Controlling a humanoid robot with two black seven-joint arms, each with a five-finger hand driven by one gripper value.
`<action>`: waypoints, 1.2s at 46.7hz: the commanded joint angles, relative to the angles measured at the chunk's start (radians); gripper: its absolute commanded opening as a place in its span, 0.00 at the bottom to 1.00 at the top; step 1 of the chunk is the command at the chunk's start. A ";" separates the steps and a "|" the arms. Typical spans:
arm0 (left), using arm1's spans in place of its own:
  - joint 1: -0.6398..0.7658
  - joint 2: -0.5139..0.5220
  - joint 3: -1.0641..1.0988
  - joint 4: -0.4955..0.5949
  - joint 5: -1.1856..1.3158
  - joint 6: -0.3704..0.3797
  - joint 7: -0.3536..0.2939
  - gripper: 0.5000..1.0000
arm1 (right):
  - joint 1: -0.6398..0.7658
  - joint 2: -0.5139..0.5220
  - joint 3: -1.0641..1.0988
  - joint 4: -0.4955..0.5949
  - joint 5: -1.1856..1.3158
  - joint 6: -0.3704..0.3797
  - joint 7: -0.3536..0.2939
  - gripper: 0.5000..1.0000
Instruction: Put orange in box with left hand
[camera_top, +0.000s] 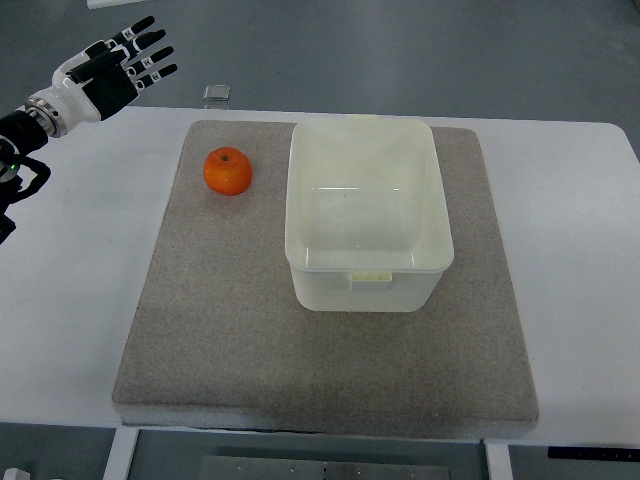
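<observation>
The orange (228, 171) sat on the gray mat (220, 330), just at nine o'clock of the empty box (366, 285). The left hand (112, 66) hung far off at ten o'clock, fingers wide, holding nothing. A clumsy grab could roll the round orange away.

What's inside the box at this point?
Nothing: the box shows only its bare pale floor, fully in view. The orange sits outside on the mat.

grey mat (230, 330) on white table (70, 280).
</observation>
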 joint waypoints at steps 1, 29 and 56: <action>0.002 -0.002 -0.001 0.000 0.000 0.000 0.000 1.00 | 0.000 0.000 0.000 0.000 0.000 0.001 0.000 0.86; -0.004 -0.005 -0.001 0.005 0.000 0.000 -0.001 1.00 | 0.000 0.000 0.000 0.000 0.000 -0.001 -0.001 0.86; -0.020 0.006 -0.001 -0.020 0.417 0.000 -0.087 0.99 | 0.000 0.000 0.000 0.000 0.000 0.001 -0.001 0.86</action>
